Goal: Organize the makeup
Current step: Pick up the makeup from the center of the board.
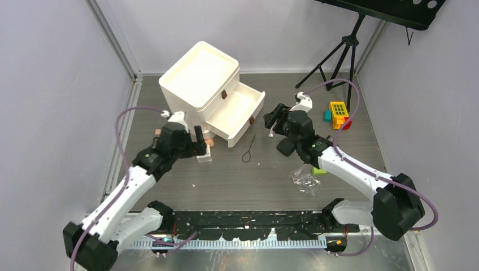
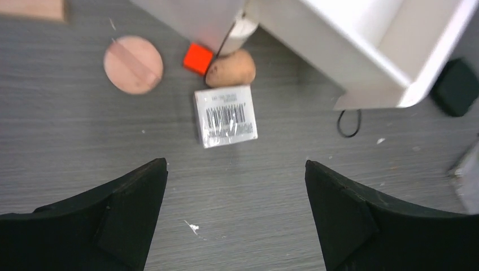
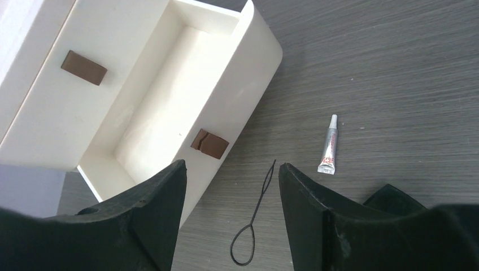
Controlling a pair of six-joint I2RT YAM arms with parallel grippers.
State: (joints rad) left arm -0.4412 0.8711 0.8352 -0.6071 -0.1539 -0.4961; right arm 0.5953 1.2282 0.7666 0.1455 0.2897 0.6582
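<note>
The clear barcoded box [image 2: 226,116] lies flat on the table ahead of my open left gripper [image 2: 236,164], with nothing between the fingers. Touching the box's far edge is a peach sponge [image 2: 231,68], and a pink round puff [image 2: 133,64] lies to their left. My right gripper [image 3: 231,169] hangs open and empty above a thin black wire loop [image 3: 257,217]. A small white tube [image 3: 329,145] lies just right of the loop. The white organizer [image 1: 199,76] has its lower drawer [image 3: 169,101] pulled out, and the part I see is empty.
A small red cube [image 2: 197,58] sits against the organizer's base by the sponge. Yellow, red and green toy blocks [image 1: 338,114] are at the back right, near a black tripod [image 1: 339,53]. Crumpled clear plastic [image 1: 305,179] and a small green item [image 1: 319,170] lie under the right arm.
</note>
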